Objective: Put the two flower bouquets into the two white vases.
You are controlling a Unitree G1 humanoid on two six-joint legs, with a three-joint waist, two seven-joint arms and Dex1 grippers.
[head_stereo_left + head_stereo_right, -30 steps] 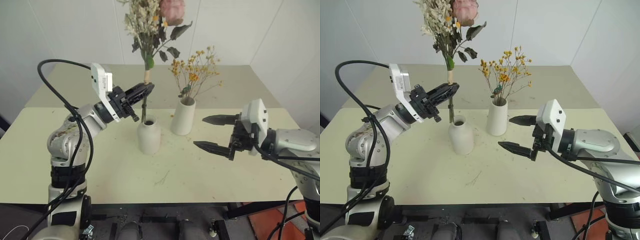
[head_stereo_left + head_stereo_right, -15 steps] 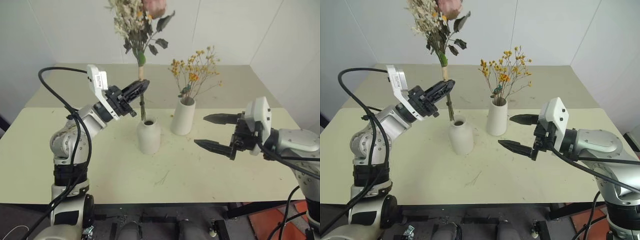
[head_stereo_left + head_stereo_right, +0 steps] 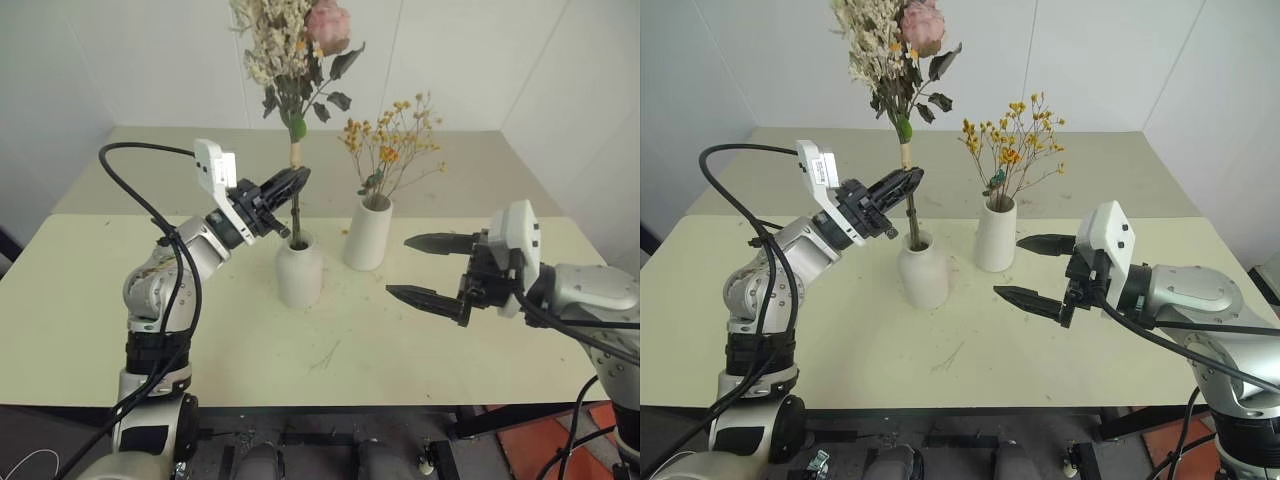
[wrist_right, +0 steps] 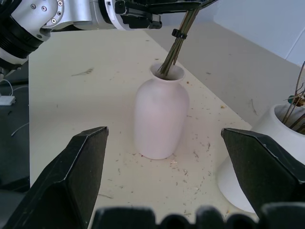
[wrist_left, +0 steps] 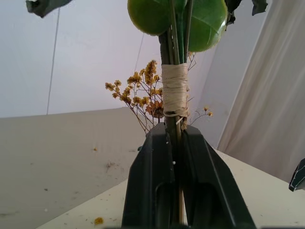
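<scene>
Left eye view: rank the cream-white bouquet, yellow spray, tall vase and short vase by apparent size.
1. cream-white bouquet
2. yellow spray
3-4. short vase and tall vase look alike; the short one stands nearer, so unranked.

On the desk (image 3: 200,330): bottle-shaped vase (image 3: 298,271) near centre, taller cone vase (image 3: 367,232) just beside it at 2 o'clock, apart. In the cone vase, the yellow spray (image 3: 392,140). In the bottle vase's neck, stem ends of the rose bunch (image 3: 293,45), upright above it. Left gripper (image 3: 296,180) at 10 o'clock of the bottle vase, fingers (image 5: 152,181) clamped on the stems. Right gripper (image 3: 432,270) at 3 o'clock of both vases, well apart.
</scene>
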